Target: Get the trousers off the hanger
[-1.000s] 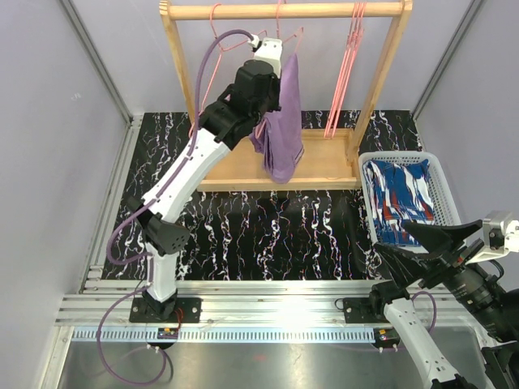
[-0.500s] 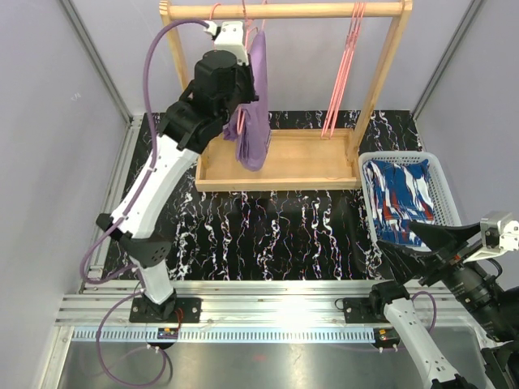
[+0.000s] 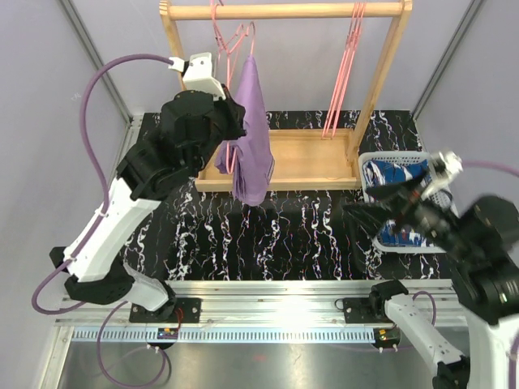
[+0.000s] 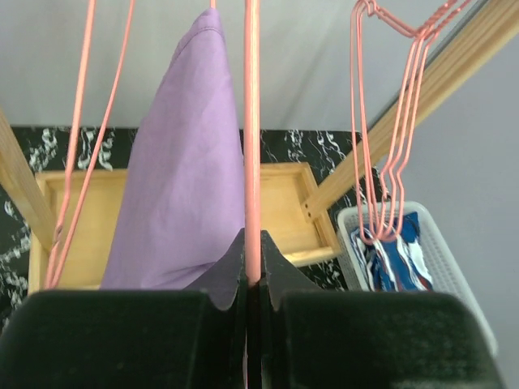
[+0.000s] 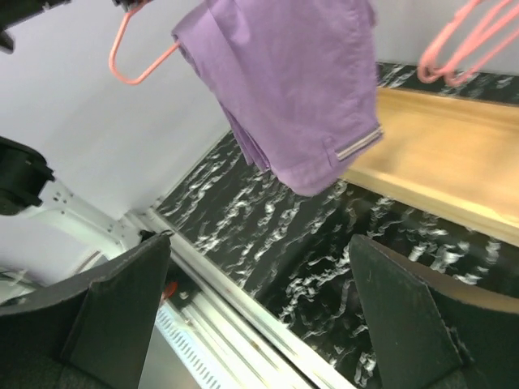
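Observation:
The lilac trousers (image 3: pixel 251 130) hang folded over a pink wire hanger (image 3: pixel 235 40) near the left end of the wooden rack. My left gripper (image 3: pixel 233 121) is shut on the hanger's wire; in the left wrist view the jaws (image 4: pixel 253 275) pinch the pink wire (image 4: pixel 252 146) with the lilac cloth (image 4: pixel 182 178) just left of it. I cannot tell whether the hook is still on the rail (image 3: pixel 308 10). My right gripper (image 3: pixel 377 212) is open and empty, raised over the table, apart from the trousers (image 5: pixel 300 89). The blue patterned trousers (image 3: pixel 397 174) lie in the white basket (image 3: pixel 369 158).
Several empty pink hangers (image 3: pixel 345 73) hang at the rack's right end, also in the left wrist view (image 4: pixel 397 121). The rack's wooden tray base (image 3: pixel 308 158) stands on the black marbled table (image 3: pixel 284 235). Grey walls close in both sides.
My left arm has carried the hanger with the lilac trousers to the left and nearer. My right arm has shifted a little left and farther back and now reaches left over the basket.

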### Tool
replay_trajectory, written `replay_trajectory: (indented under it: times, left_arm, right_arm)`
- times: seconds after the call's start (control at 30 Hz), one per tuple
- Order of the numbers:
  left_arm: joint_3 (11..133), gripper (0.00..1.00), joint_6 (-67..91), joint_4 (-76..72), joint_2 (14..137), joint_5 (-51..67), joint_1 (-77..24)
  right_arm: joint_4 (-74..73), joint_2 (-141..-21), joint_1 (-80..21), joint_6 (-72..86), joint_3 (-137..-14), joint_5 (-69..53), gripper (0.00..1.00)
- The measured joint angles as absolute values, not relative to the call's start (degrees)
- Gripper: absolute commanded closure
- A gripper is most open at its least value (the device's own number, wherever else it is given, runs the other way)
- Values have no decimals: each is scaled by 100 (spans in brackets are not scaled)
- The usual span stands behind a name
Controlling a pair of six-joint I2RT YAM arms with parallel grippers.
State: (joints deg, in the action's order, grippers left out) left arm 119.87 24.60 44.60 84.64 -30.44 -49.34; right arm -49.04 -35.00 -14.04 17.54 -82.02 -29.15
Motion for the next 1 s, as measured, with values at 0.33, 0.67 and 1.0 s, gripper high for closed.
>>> replay_trajectory:
  times: [0.33, 0.67, 1.0]
  left_arm:
    - [11421, 100, 3186, 4759, 7655, -4329, -5961]
    - [12320, 100, 2862, 4421, 8388, -5723, -6775]
    - [12599, 100, 2152, 3262, 8687, -6431, -7214]
  right_arm:
    - [-3286, -5072, -1776, 2362, -7411, -4139, 1]
    - [-3730, -5859, -4171, 1214, -7918, -2379, 1]
    - [-2414, -5730, -5078, 552, -6510, -484, 1]
